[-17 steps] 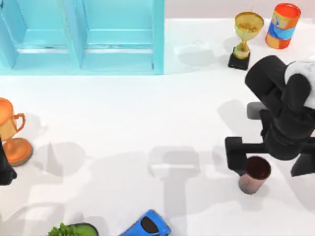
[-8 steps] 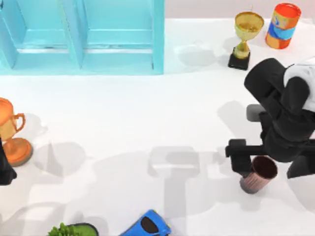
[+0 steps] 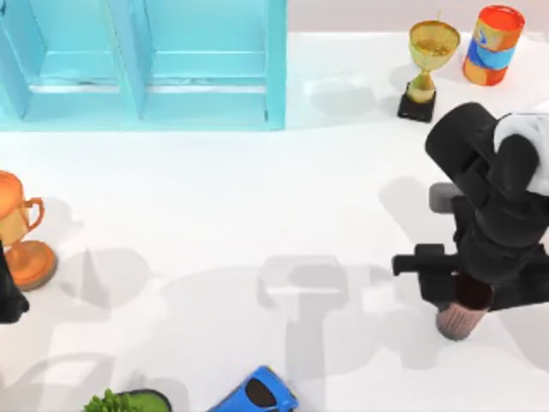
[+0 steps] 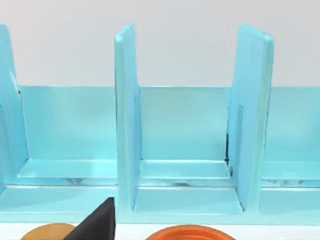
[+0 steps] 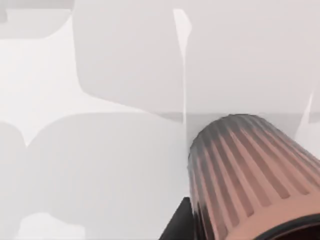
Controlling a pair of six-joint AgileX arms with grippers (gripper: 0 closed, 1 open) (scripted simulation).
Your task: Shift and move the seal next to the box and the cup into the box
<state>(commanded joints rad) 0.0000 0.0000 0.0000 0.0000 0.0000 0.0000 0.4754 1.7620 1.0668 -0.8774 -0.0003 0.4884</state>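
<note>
Our right gripper (image 3: 467, 287) sits at about four o'clock on the white surface (image 3: 257, 197), wrapped around the ribbed pinkish-brown cup (image 3: 463, 311). Its dark fingers (image 3: 429, 273) flank the cup's rim on either side, closed against it, and the cup leans slightly. In the right wrist view the cup (image 5: 250, 175) shows its ribbed side close up. The blue box (image 3: 146, 64) stands well apart at eleven o'clock, its dividers facing the left wrist camera. Our left arm is parked at the nine o'clock edge beside the orange trophy (image 3: 21, 232); we cannot tell how its gripper stands. A gold trophy (image 3: 426, 64) and a can (image 3: 493, 45) stand at one o'clock.
</note>
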